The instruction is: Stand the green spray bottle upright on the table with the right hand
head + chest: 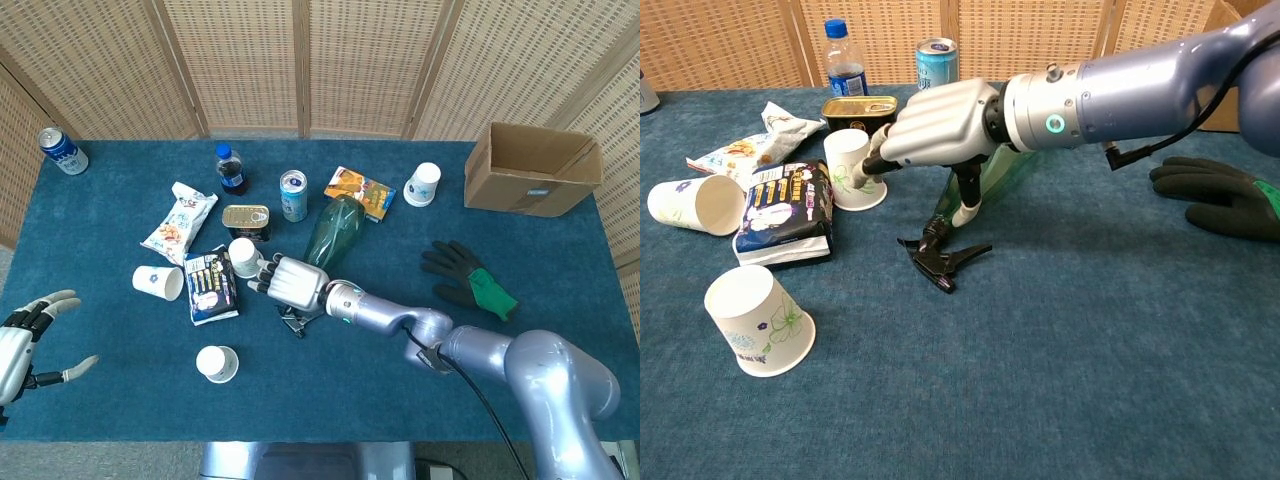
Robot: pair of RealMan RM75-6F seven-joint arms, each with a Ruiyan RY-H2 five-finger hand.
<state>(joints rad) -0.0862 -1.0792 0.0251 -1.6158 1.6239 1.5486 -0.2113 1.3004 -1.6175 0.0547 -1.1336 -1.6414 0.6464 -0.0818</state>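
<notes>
Bottle (334,232): lying flat under the right hand (938,122), not yet stood up.
Hand: fingers apart, thumb down beside the neck, gripping nothing.
Left: grasp, lift, stand.

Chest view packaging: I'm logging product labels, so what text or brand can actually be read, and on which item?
No text reads clearly.
Dark snack bag: yellow lettering, too blurred.
Blue-capped bottle: label illegible.
Teal can: print too small.
Paper cups: only leaf drawings.
</notes>
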